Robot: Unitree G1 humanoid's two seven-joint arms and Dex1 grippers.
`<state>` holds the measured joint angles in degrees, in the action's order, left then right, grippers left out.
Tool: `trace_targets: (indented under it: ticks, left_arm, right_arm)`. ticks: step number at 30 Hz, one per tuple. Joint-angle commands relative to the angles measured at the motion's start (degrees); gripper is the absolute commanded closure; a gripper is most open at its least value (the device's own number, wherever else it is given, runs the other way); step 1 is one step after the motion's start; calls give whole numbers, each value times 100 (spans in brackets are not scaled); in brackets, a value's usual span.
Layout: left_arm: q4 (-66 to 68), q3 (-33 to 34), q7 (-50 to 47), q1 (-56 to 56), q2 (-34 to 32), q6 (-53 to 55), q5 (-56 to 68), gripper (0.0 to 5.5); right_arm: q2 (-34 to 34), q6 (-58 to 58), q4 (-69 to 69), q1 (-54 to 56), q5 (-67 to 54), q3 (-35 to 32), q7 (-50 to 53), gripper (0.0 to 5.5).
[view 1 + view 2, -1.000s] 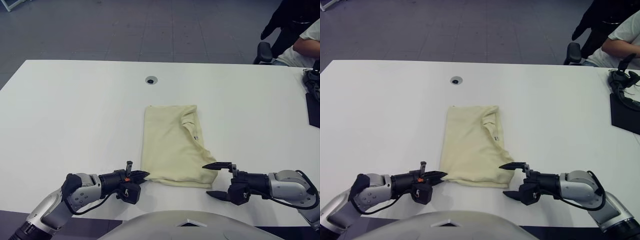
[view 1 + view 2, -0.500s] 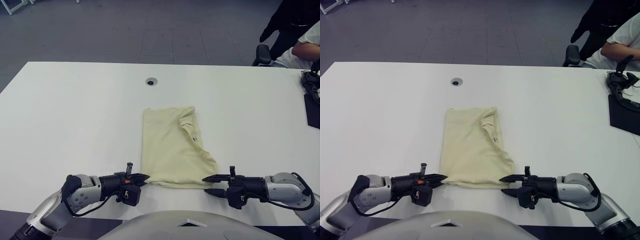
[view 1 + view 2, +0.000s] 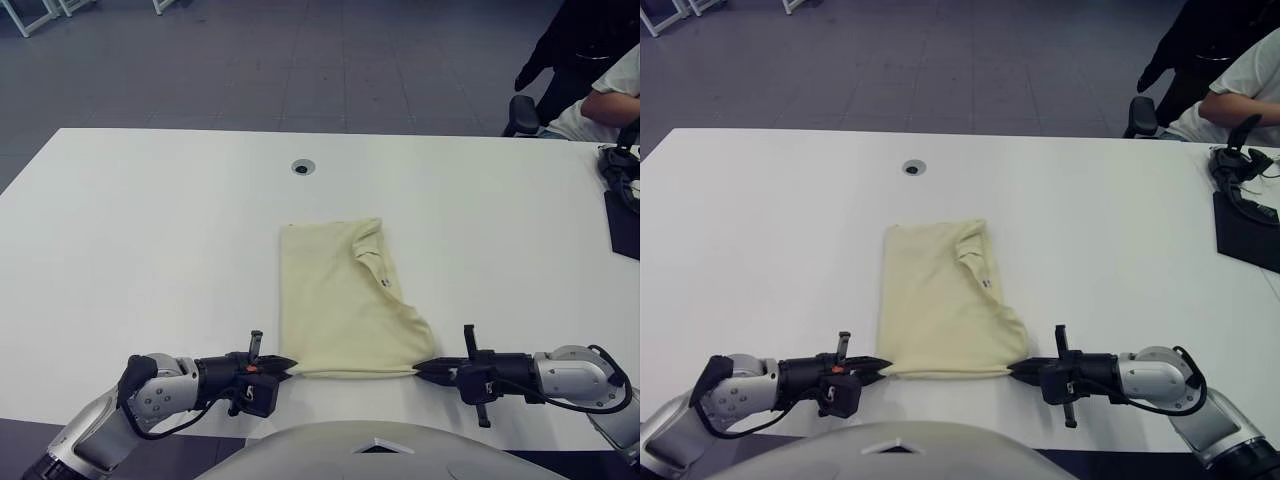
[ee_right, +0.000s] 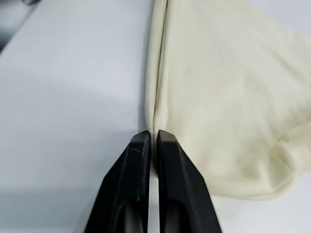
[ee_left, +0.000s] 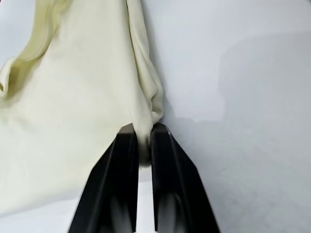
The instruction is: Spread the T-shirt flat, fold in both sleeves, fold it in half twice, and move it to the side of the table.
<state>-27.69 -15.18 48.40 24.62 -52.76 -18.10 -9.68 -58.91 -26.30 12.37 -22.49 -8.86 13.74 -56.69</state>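
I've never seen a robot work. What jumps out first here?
A pale yellow T-shirt, folded into a rough rectangle, lies on the wide white table, toward its near edge. The black two-fingered left gripper and right gripper pinch its two near corners, one at each side.

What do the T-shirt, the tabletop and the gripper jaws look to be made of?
T-shirt: soft pale-yellow knit fabric, probably cotton; it bunches where pinched. Table: smooth white top with a faint sheen, likely laminate. Jaws of the left gripper and right gripper: hard, glossy black, plastic or coated metal; cannot tell which.
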Motion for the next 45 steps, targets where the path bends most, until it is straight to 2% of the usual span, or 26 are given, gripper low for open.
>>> trace_targets:
  ticks: [1,7,14,18,21,23,26,33,39,45]
  left_arm:
    - [-559,461,277,327,-392,203,539,533]
    - [-1494,1425,763,1263,-852,319,1693,533]
    - [-2221,2508,1465,2328,-920,373,2791,533]
    - [-2466,2931,1720,2423,-893,505,3243,533]
    - [-2403,3118,1734,2094,-882,737,3707,533]
    - [-2164,3073,1559,1595,-808,950,3930,533]
    - [-1595,2718,1360,792,-641,1107,3643,533]
    - [297,1388,325,-1623,465,1407,2142,533]
    - [1049,1015,227,-2167,793,1321,1685,533]
    - [1582,797,17,-2610,1146,1259,1384,533]
  right_arm:
    - [-338,663,818,-277,-1464,-451,-477,547]
    - [-493,1526,1658,-517,-3559,-1491,-1124,547]
    - [-304,2051,2092,-891,-3960,-2202,-1669,547]
    - [-144,2238,2187,-954,-3921,-2447,-1842,547]
    - [19,2324,2163,-856,-3808,-2569,-1841,547]
    - [130,2336,2043,-688,-3623,-2575,-1765,547]
    - [404,2284,1667,-177,-3088,-2406,-1458,547]
    - [1569,2039,153,2031,-1513,-1335,-521,547]
    - [1886,1781,-770,2520,-1034,-1046,-564,547]
    - [1905,1523,-1468,2529,-809,-946,-776,547]
